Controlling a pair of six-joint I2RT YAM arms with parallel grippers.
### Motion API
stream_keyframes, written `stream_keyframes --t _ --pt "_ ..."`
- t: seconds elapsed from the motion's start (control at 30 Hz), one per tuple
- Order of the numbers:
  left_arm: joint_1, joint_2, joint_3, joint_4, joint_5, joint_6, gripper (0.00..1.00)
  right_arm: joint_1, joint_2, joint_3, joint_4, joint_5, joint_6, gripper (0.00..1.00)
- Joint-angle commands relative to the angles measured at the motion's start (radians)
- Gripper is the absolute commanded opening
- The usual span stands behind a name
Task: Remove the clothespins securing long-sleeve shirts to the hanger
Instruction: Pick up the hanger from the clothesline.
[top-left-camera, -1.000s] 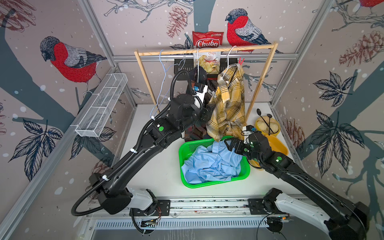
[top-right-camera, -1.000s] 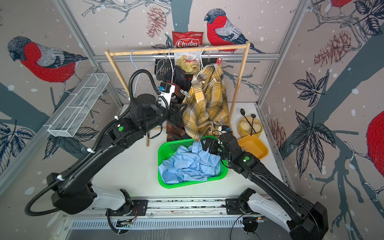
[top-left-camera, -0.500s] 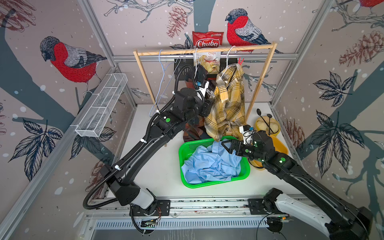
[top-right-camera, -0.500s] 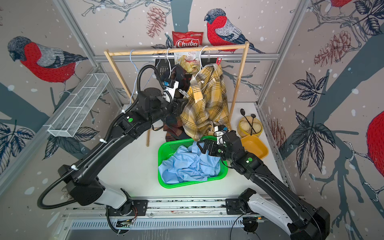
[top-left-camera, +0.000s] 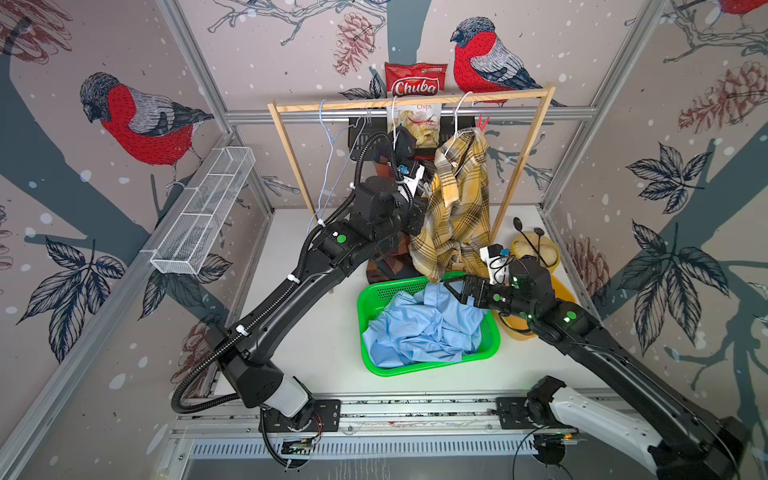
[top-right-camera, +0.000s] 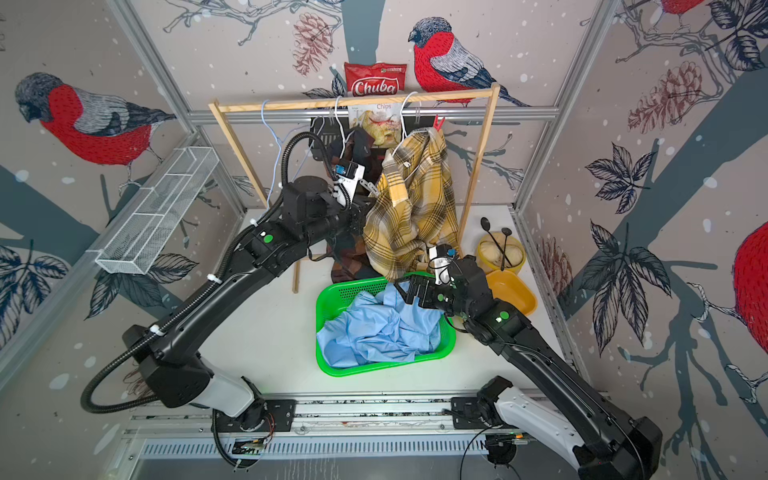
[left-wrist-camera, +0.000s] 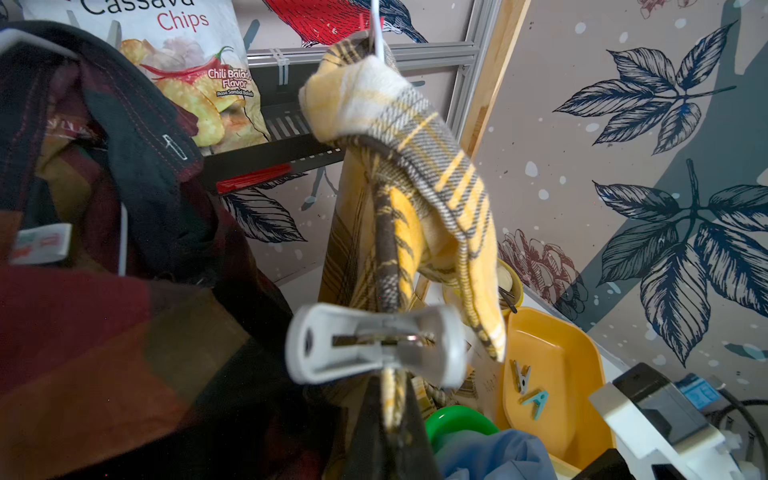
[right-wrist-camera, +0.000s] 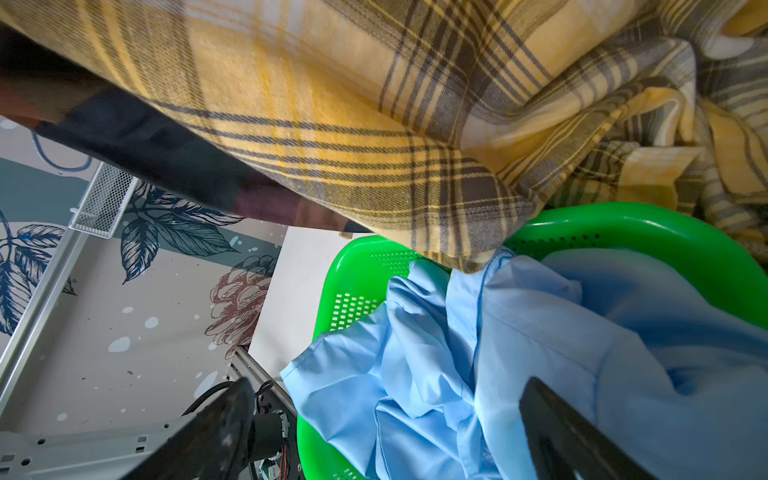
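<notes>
- The grey clothespin (left-wrist-camera: 374, 349) is smooth moulded plastic with a metal spring in its slot, one end rounded and the other flared. It is clipped across a narrow strip of the yellow plaid shirt (top-left-camera: 461, 216), at that shirt's left edge.
- That shirt is a soft brushed weave. It drapes from a thin white wire hanger (top-left-camera: 457, 114) on the wooden rail (top-left-camera: 411, 99), and a red clothespin (top-left-camera: 482, 122) pokes up at its far right shoulder.
- The dark check shirt (left-wrist-camera: 104, 311) hangs to the left, mostly hidden behind the left arm in both top views.
- The light blue shirt (top-left-camera: 424, 328), smooth and crumpled, fills the perforated green basket (top-left-camera: 374, 299) on the white bench (top-left-camera: 324, 332).
- A pale teal clothespin (left-wrist-camera: 536, 401) and a greyish clothespin (left-wrist-camera: 523, 376) lie in the glossy yellow tray (left-wrist-camera: 552, 353), right of the basket.
- The left gripper (top-right-camera: 370, 189) is closed tight at the grey clothespin. Cloth hides its fingertips, so whether it pinches the pin cannot be told.
- The right gripper (top-left-camera: 454, 291) is spread wide and empty above the basket's far right corner.
</notes>
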Motion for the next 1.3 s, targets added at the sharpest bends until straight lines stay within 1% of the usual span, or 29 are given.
stream_keyframes --t 0.0,0.1,0.27,0.43,0.53,0.67,0.73,0.83,1.07,1.27 --pt "-0.007 -0.003 0.017 0.042 0.028 -0.006 0.00 -0.004 0.004 0.031 -0.041 0.038 -0.050 1.00" --pt "-0.023 -0.012 0.024 0.067 0.028 -0.005 0.00 -0.004 0.013 0.064 -0.078 0.074 -0.072 1.00" --pt "-0.083 -0.008 0.083 0.078 -0.095 0.031 0.00 -0.001 0.017 0.122 -0.170 0.252 -0.130 1.00" --pt "-0.107 0.003 0.147 0.073 -0.148 0.047 0.00 0.001 0.013 0.154 -0.187 0.332 -0.167 1.00" --pt "-0.116 0.000 0.166 0.075 -0.176 0.064 0.00 0.001 0.016 0.168 -0.172 0.338 -0.182 1.00" --pt "-0.117 -0.010 0.186 0.071 -0.187 0.073 0.00 0.005 0.036 0.178 -0.118 0.292 -0.192 1.00" --pt "-0.120 -0.013 0.203 0.062 -0.182 0.079 0.00 0.030 0.050 0.186 -0.089 0.264 -0.204 1.00" --pt "-0.121 -0.014 0.225 0.032 -0.177 0.078 0.00 0.080 0.077 0.192 -0.047 0.280 -0.225 1.00" --pt "-0.128 -0.054 0.153 0.021 -0.143 0.055 0.00 0.114 0.139 0.198 0.054 0.220 -0.217 1.00" --pt "-0.132 -0.099 0.109 0.002 -0.121 0.033 0.00 0.160 0.193 0.188 0.105 0.208 -0.206 1.00"
